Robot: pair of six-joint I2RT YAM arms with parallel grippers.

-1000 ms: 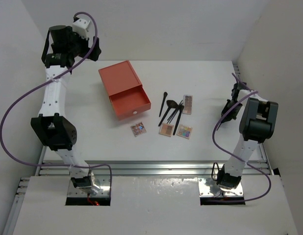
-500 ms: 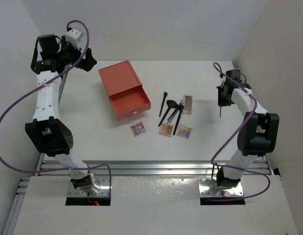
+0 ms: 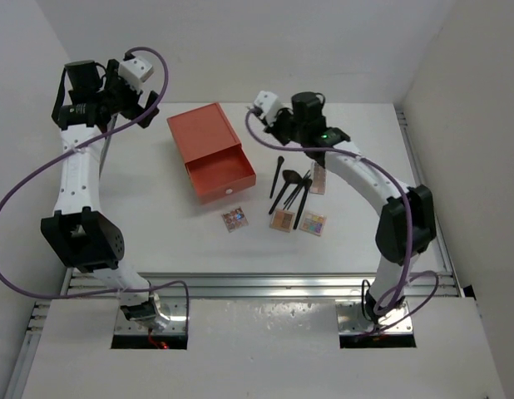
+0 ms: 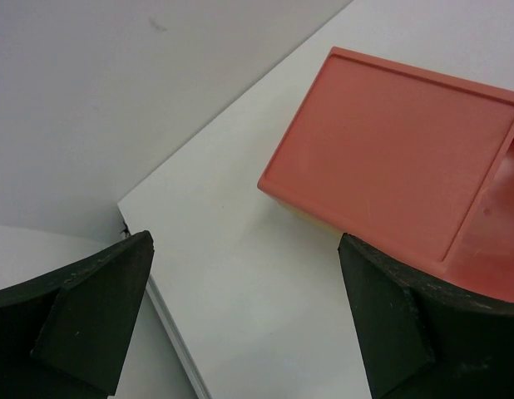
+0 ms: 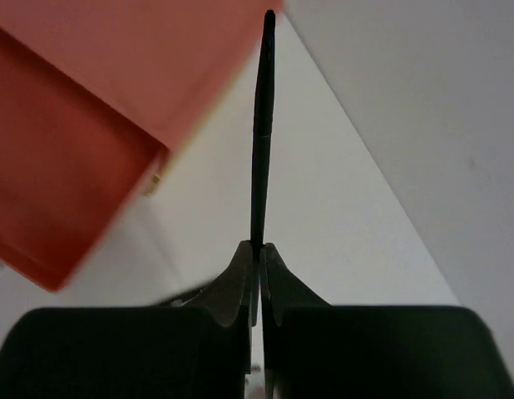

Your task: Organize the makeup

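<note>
Nearest the arm bases, three small eyeshadow palettes lie flat on the white tabletop [image 3: 157,216]: the left palette [image 3: 234,219], the middle palette [image 3: 282,220] and the right palette [image 3: 313,224], whose pans are too small for us to tell colour by colour. Just behind them a fan of loose brushes [image 3: 292,189] overlaps so closely that we cannot count it, with a single brush [image 3: 277,176] lying apart on its left. The long palette [image 3: 318,181] lies at the fan's right side, and its far end runs up close under the right arm, so we cannot place that edge. Left of the makeup stands the drawer box [image 3: 203,137], its drawer [image 3: 219,174] pulled out toward the left palette; we see nothing lying in the part that shows. Above the far end of the brushes, the right tool [image 5: 259,248] has its fingers pressed together on a held brush [image 5: 260,125], a thin black stem standing straight out from the tips. The gripped end is hidden between the fingers, and we cannot tell bristle from handle at the other end. In the right wrist view the box is a blurred orange shape cut off at the left. Farthest away, at the far left corner, the left tool [image 4: 244,249] is held up off the tabletop with its fingers wide apart and nothing between them; its wrist view cuts off both fingers and the box's near side.
</note>
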